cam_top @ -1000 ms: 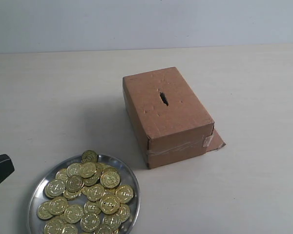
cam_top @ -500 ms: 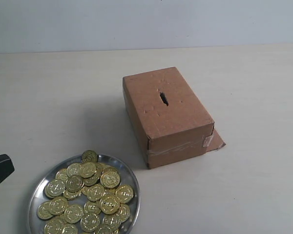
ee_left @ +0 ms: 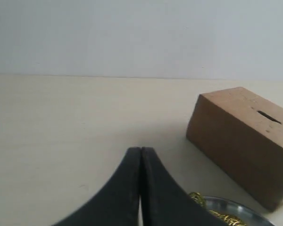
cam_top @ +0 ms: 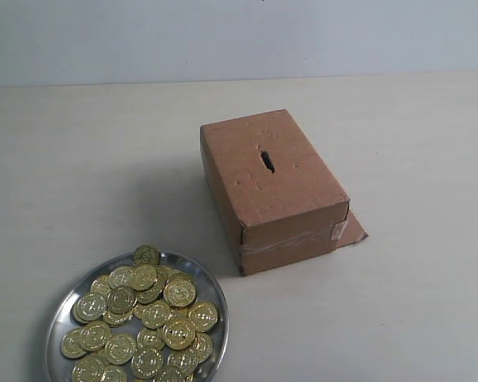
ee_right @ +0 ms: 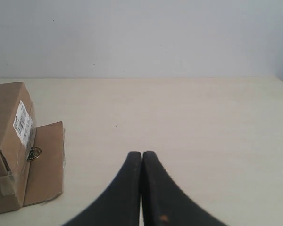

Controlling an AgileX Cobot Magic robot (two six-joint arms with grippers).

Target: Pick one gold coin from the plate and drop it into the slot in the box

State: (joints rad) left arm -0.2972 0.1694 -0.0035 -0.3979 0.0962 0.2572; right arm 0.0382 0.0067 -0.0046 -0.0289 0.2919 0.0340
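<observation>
A round silver plate (cam_top: 213,293) sits at the front left of the table, piled with several gold coins (cam_top: 147,316). Behind and right of it stands the brown cardboard box (cam_top: 291,195), its dark slot (cam_top: 267,160) in the middle of the top face. Neither gripper shows in the exterior view. In the left wrist view my left gripper (ee_left: 141,150) is shut and empty, with the box (ee_left: 231,139), its slot (ee_left: 269,117) and the plate's rim (ee_left: 236,207) beyond it. My right gripper (ee_right: 142,153) is shut and empty too, beside the box's taped end (ee_right: 7,155).
A cardboard flap (cam_top: 352,229) sticks out at the box's base on the right; in the right wrist view this flap (ee_right: 45,162) lies flat on the table. A white label (ee_right: 22,122) is on that end of the box. A pale wall runs behind the table.
The black tip of my left gripper, seen at the left edge of the exterior view earlier, has withdrawn out of that view. Plate, coins and box have not moved.
</observation>
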